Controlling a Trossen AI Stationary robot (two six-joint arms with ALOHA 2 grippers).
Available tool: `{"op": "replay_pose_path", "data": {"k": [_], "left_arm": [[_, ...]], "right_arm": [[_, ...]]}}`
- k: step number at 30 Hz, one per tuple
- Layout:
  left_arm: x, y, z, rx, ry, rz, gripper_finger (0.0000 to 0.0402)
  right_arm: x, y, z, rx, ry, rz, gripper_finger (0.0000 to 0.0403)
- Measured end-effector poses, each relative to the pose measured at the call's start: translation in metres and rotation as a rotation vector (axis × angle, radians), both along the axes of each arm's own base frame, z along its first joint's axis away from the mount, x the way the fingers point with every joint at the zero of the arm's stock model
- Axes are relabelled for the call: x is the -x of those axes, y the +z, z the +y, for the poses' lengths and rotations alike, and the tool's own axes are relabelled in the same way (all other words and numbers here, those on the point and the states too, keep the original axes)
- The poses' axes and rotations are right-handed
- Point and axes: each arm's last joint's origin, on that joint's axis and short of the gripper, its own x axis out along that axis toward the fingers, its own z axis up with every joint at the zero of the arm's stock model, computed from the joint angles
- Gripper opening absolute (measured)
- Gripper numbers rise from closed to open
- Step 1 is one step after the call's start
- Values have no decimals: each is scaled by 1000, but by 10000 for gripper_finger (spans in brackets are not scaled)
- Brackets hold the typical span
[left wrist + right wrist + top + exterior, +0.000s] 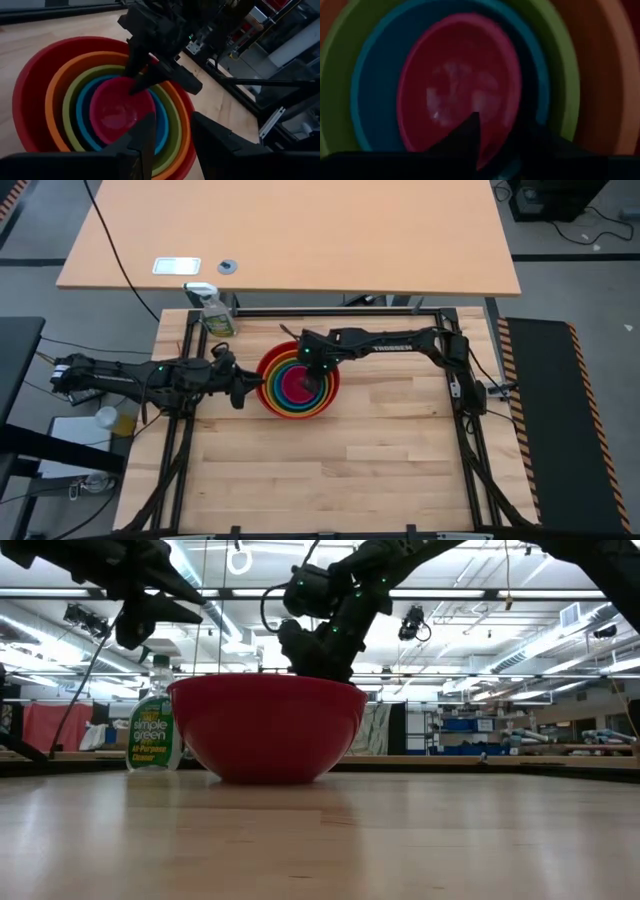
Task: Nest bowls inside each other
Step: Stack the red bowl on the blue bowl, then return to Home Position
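Five bowls sit nested on the table's middle (298, 383): red (265, 730) outermost, then orange (52, 95), green (70, 115), blue (85, 120) and the magenta pink bowl (117, 112) innermost. My right gripper (150, 87) reaches down into the stack from the table's right, open. One finger (470, 130) stands inside the pink bowl and the other (540, 142) outside its rim (490, 155). My left gripper (172, 145) hangs open just left of the stack, above the table, with nothing between its fingers.
A spray bottle (215, 310) with a green label (155, 730) stands at the table's far left corner, behind and left of the stack. A tan desk (300, 230) lies beyond the far edge. Bare wood (330, 470) stretches from the bowls toward the near edge.
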Motion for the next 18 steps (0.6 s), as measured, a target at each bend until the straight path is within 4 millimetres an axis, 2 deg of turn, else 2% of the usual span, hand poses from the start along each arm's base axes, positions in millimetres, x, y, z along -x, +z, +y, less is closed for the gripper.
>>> {"op": "replay_pose_path", "data": {"k": [5,10,14,18], "left_arm": [[0,0,0,27,8,-7,128],[0,1,-1,37,-6,-14,128],[-1,2,-1,34,-11,-27,128],[-2,5,-1,-8,-25,-53,128]], "right_arm": [[8,6,-4,-21,-11,32,187],[18,25,-12,-11,-83,13,242],[26,42,-17,22,-117,-13,259],[39,56,-20,53,-178,18,258]]}}
